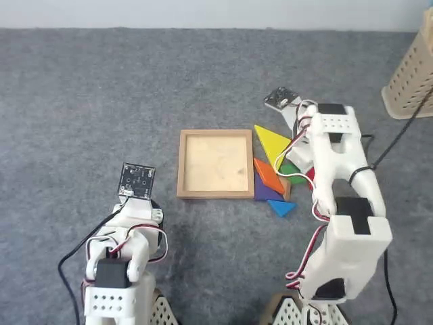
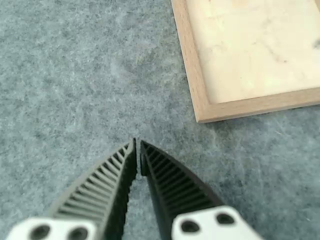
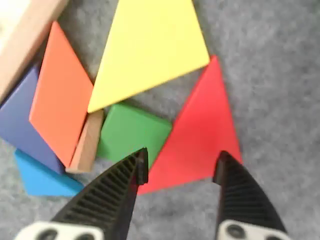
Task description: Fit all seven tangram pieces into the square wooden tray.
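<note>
No text, label, number or sign legible in any view. Pale square wooden tray [image 1: 181,166]: bare wood. Flat coloured tangram pieces [image 1: 272,143]: plain solid colour.

In the high view, the right arm [image 1: 338,156] lies over the pieces beside the right edge of the wooden tray [image 1: 252,162]. Under it, the red triangle [image 1: 310,175] shows as a sliver and the green piece [image 1: 289,169] as a small corner. The plain wooden piece [image 1: 287,190] is a thin strip; whether it lies flat cannot be told. A beige basket [image 1: 411,71] at the tabletop's far right corner is cut off by the picture's edge. In the left wrist view the wooden tray [image 2: 200,95] runs out of frame. In the right wrist view the yellow triangle [image 3: 150,50] and purple piece [image 3: 17,125] are clipped and blurred.
</note>
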Available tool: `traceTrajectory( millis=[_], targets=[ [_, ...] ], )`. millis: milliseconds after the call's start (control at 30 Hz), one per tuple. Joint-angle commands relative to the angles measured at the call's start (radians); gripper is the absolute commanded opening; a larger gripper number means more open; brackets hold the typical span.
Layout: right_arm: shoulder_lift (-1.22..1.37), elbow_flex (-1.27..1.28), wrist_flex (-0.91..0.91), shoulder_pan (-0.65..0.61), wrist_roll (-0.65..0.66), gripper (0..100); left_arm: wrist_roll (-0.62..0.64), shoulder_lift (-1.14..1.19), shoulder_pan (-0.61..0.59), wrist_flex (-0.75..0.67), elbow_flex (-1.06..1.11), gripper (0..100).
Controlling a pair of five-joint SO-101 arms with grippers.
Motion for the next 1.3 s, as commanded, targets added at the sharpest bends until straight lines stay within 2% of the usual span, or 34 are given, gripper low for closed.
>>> traceTrajectory(
  millis=[0,300,667,1033,1167,1267],
  targets=[
    [-0.088,-0.005,-0.054,-0.045,-0.011,23.7,0.009,-0.003,-0.005,0.005,-0.005,1],
    [-0.085,-0.005,-0.102,-0.008,0.011,23.8,0.009,-0.003,-0.005,0.005,-0.005,1],
    [0.044,-0.02,-0.191,0.059,0.026,23.8,0.009,-0.003,-0.005,0.005,-0.005,1],
    [0.087,-0.025,-0.14,0.124,0.026,23.4,0.009,-0.003,-0.005,0.005,-0.005,1],
    [0.056,-0.025,-0.079,0.165,0.011,17.2,0.009,-0.003,-0.005,0.005,-0.005,1],
    [0.016,-0.023,-0.05,0.193,-0.052,15.2,0.009,-0.003,-0.005,0.005,-0.005,1]
  ],
)
